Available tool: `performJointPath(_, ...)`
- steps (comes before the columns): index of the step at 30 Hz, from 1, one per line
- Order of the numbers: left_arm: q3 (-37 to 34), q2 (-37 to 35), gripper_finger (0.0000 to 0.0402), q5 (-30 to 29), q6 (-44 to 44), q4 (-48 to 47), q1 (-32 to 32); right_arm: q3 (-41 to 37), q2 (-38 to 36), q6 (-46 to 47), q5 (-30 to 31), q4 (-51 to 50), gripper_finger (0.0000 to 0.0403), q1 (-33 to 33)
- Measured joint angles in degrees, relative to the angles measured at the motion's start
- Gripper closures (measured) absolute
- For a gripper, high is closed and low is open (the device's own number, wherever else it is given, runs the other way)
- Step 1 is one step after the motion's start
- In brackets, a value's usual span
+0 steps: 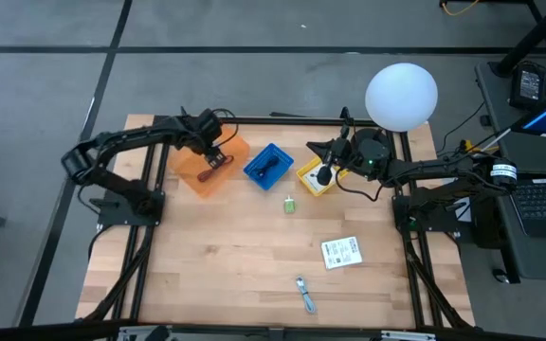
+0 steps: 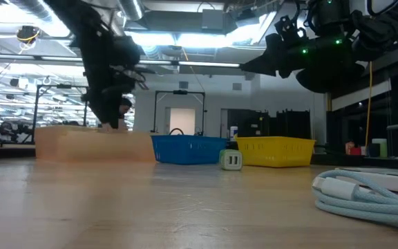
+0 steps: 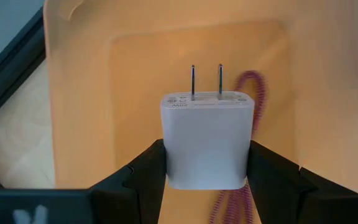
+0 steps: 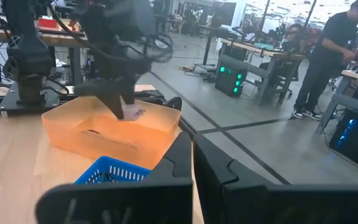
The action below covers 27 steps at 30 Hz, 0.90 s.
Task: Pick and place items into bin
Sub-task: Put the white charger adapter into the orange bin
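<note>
My left gripper (image 3: 207,148) hangs over the orange bin (image 1: 195,180) and is shut on a white wall charger (image 3: 207,137) with two metal prongs. A red cord (image 3: 253,87) lies on the bin floor beneath it. My right gripper (image 4: 192,152) is shut and empty, hovering above the yellow bin (image 1: 313,180), which holds a white object. A black cable lies in the blue bin (image 1: 268,166). On the table rest a small green-white piece (image 1: 290,204), a white printed packet (image 1: 341,251) and a pale blue coiled cable. My left gripper pinches the charger's white body between its two fingers (image 3: 143,177), one on each side face (image 3: 169,152). It comes from above, pointing down into the orange bin. The charger is lifted clear of the bin floor, with its prongs (image 3: 206,81) pointing away from the wrist.
The orange, blue and yellow bins stand in a row along the table's far part. A white globe (image 1: 401,95) sits by the far right corner. A pale coiled cable (image 2: 365,197) lies close to the low camera. A person stands in the room beyond (image 4: 331,56).
</note>
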Motion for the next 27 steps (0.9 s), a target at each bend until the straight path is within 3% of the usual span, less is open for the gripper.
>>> performJointPath(12,1.9,10.1,0.0218,-0.9,1.9,0.0,2.2,0.0,0.0,-0.1,0.0,-2.2,0.0402,0.0)
performJointPath(27,1.9,10.8,0.0184,-1.8,2.4,0.5,2.1,0.0,0.0,1.7,0.0,-5.0,0.0402,0.0)
